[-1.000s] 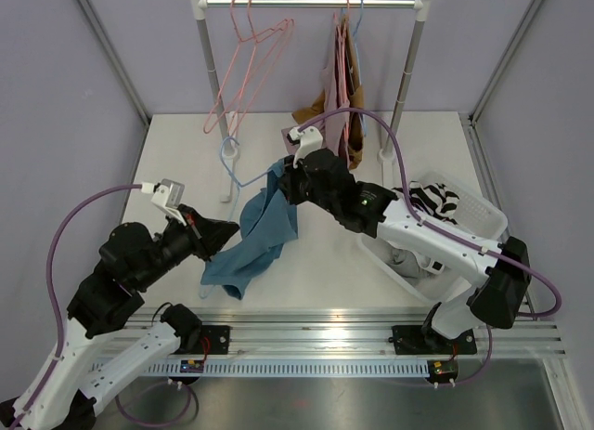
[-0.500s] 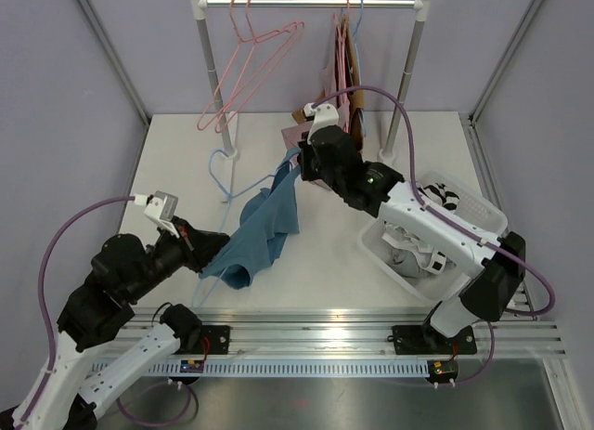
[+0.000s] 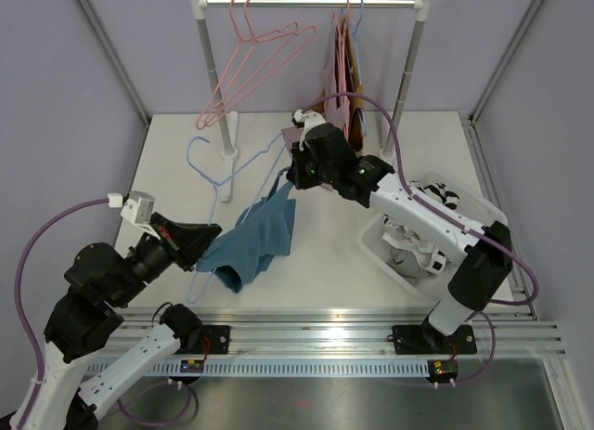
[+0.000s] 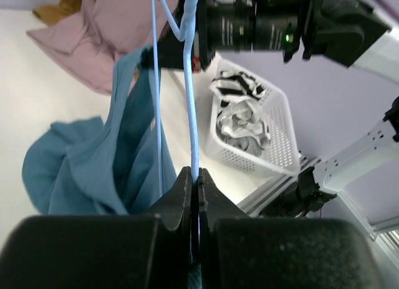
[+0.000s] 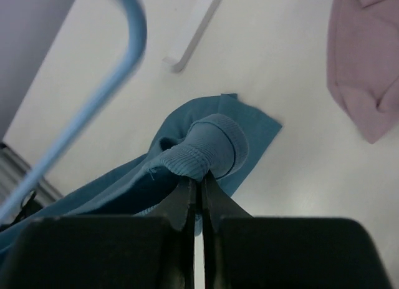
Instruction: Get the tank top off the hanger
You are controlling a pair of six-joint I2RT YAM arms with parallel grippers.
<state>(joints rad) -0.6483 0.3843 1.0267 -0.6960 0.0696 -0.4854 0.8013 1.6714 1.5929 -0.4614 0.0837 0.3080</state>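
The blue tank top (image 3: 261,239) hangs stretched between my two grippers above the table. A light blue wire hanger (image 3: 221,182) runs through it. My left gripper (image 3: 211,235) is shut on the hanger's wire (image 4: 190,102) at its lower end, with the tank top (image 4: 87,164) draped to the right of the jaws. My right gripper (image 3: 291,181) is shut on a ribbed strap of the tank top (image 5: 209,148) at the cloth's upper end. In the right wrist view the hanger (image 5: 93,95) passes blurred at the upper left.
A clothes rail (image 3: 306,2) at the back carries pink hangers (image 3: 252,63) and hanging garments (image 3: 343,72). A pink cloth (image 5: 368,58) lies on the table near it. A white basket (image 3: 464,212) with striped clothing stands at the right.
My right gripper has shut on the tank top's strap and moved toward the rail. My left gripper has pulled the hanger slightly to the left, stretching the cloth out.
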